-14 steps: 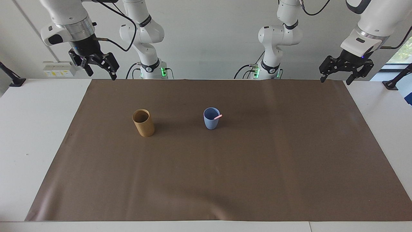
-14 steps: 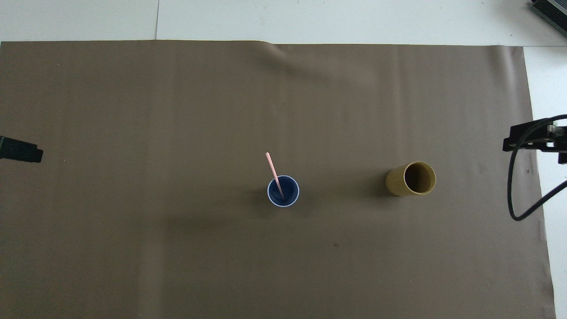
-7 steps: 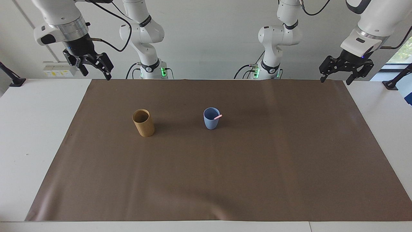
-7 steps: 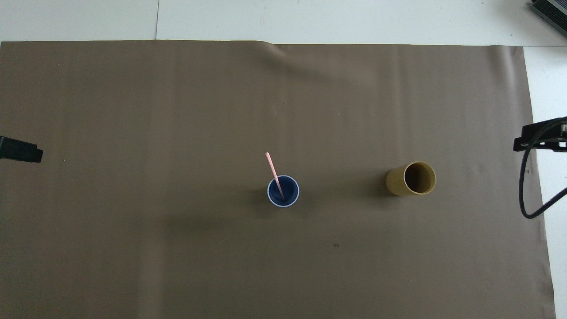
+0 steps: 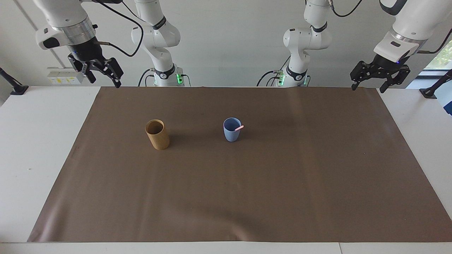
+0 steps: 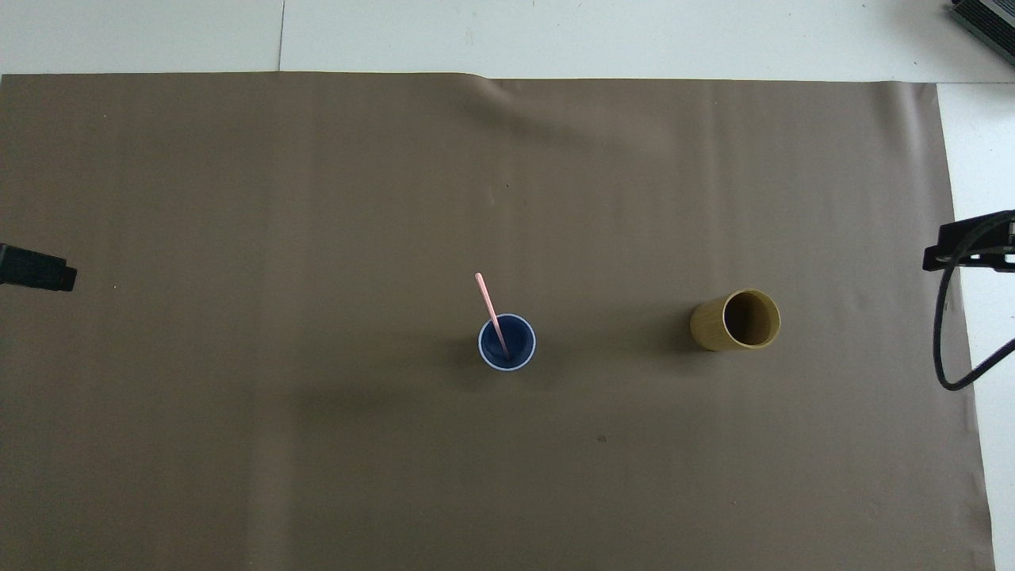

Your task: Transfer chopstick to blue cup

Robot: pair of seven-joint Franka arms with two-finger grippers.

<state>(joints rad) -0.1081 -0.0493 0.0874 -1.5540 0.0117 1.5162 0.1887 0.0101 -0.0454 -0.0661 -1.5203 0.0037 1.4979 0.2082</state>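
The blue cup [image 5: 232,130] stands upright near the middle of the brown mat, and also shows in the overhead view [image 6: 507,342]. One pink chopstick [image 6: 491,306] stands in it, leaning on the rim, its tip sticking out [image 5: 239,127]. My right gripper [image 5: 106,83] hangs open and empty in the air by the middle of the mat's edge at the right arm's end. My left gripper [image 5: 367,89] hangs open and empty by the middle of the mat's edge at the left arm's end. Neither is close to the cup.
A tan cylindrical cup [image 5: 157,134] stands upright beside the blue cup, toward the right arm's end; its inside looks empty from overhead [image 6: 749,318]. The brown mat [image 5: 226,197] covers most of the white table.
My right gripper has drawn back toward the right arm's end of the table. The left gripper, both cups and the chopstick have not moved.
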